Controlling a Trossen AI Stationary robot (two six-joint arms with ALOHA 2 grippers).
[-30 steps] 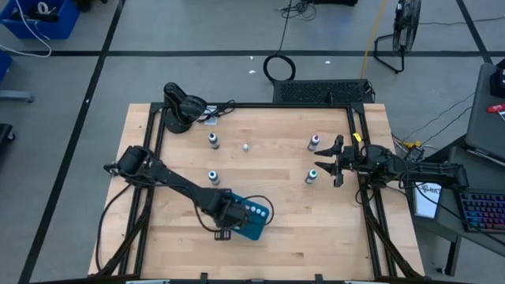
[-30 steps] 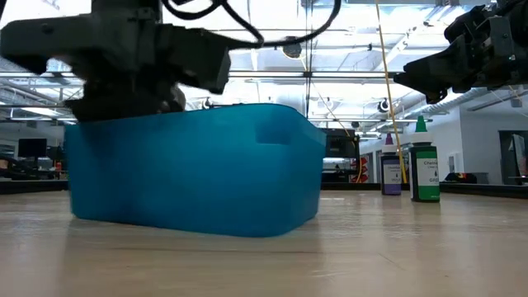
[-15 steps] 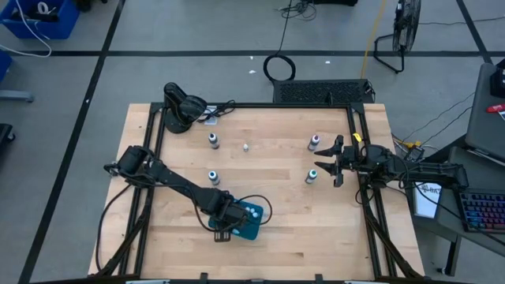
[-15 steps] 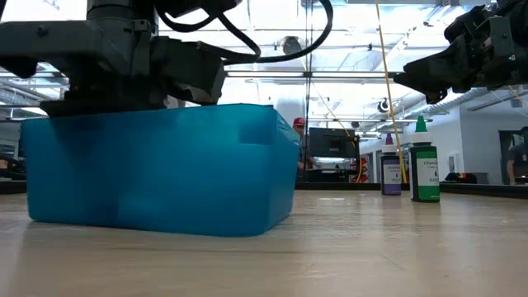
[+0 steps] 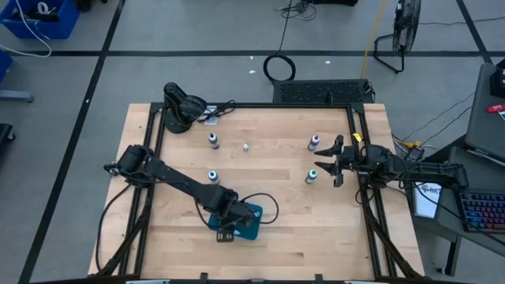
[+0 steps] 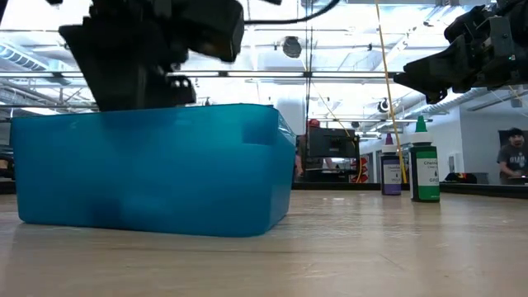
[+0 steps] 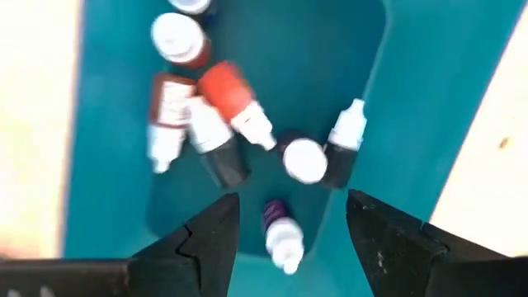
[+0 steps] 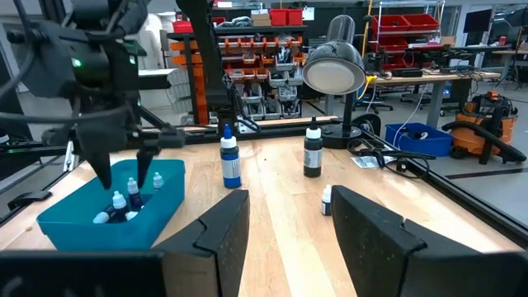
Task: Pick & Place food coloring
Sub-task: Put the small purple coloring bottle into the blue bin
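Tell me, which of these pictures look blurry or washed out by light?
Left wrist view: the bottles in the teal bin look soft and smeared. Low view: bright ceiling lights leave the left arm a dark silhouette. High view: even and sharp.

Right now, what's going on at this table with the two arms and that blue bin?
The left gripper hangs open over the teal bin, holding nothing. Several small food coloring bottles already lie inside the bin. More bottles stand out on the wooden table, including a green one and a purple one near the right gripper, which waits open beside them.
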